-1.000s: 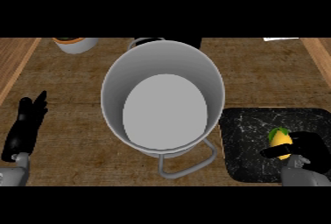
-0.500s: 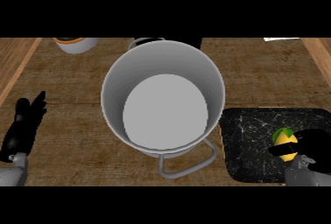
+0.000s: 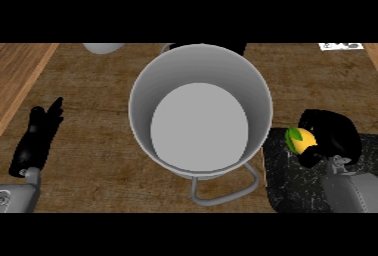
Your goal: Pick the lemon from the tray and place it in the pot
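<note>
- The tray (image 3: 284, 187), a dark speckled slab, lies at the near right of the counter (image 3: 88, 165), just beside the pot's handle — close enough that the lemon has only a short way to travel.
- The right hand (image 3: 336, 135) sits over the tray's far edge with its fingers curled round the lemon (image 3: 303, 140); the yellow fruit with its green end shows at the hand's left side, the rest hidden by the black fingers. Whether the lemon is clear of the tray cannot be told from this steep view, but the grasp looks made, so the carrying step seems to be in hand.
- The left hand (image 3: 37, 137) rests at the near left, fingers straight and pointing away, touching nothing — it is well apart from the pot and plays no part.
- The pot (image 3: 198, 112), grey and wide-mouthed, stands in the middle with nothing inside, its wire handle pointing toward the robot. Its tall rim stands between lemon and hollow, so the hand will likely need to rise before moving left.
</note>
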